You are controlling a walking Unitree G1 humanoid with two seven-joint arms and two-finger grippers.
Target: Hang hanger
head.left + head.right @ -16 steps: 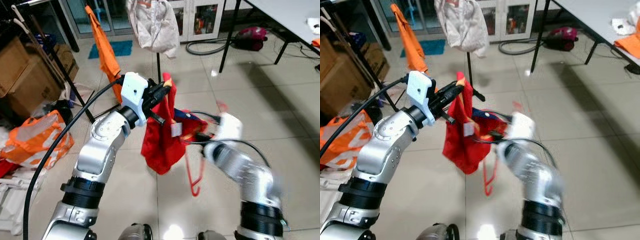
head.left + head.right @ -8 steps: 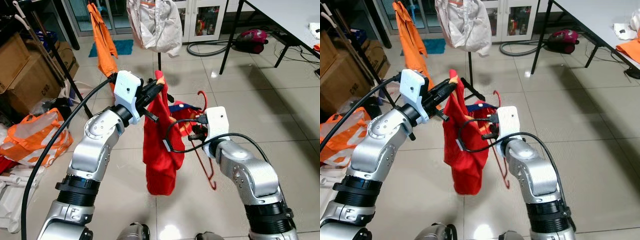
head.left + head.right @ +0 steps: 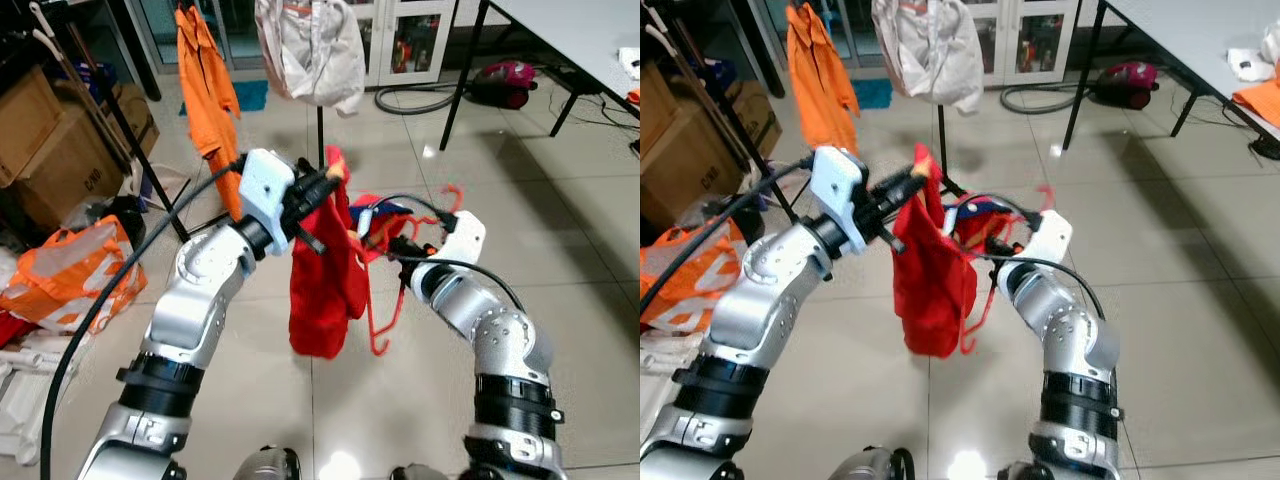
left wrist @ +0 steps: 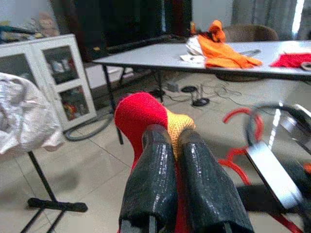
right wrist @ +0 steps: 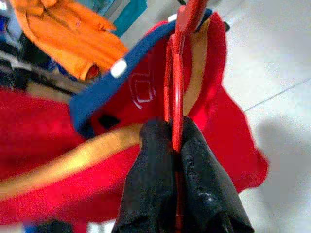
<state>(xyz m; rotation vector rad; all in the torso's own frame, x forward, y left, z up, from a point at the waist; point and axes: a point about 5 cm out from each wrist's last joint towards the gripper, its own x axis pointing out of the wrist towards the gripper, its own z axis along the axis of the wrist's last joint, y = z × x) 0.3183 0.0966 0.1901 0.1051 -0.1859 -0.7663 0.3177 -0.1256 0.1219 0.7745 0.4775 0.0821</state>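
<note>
Left gripper clamped on red cloth garment; right gripper pinched on thin red plastic hanger, threaded partway into the collar (mid-air, chest height). Still short of dark clothes rack; hanging not done.

Both silver arms are raised and bent inward. The left hand and the right hand are each clamped tight.
</note>
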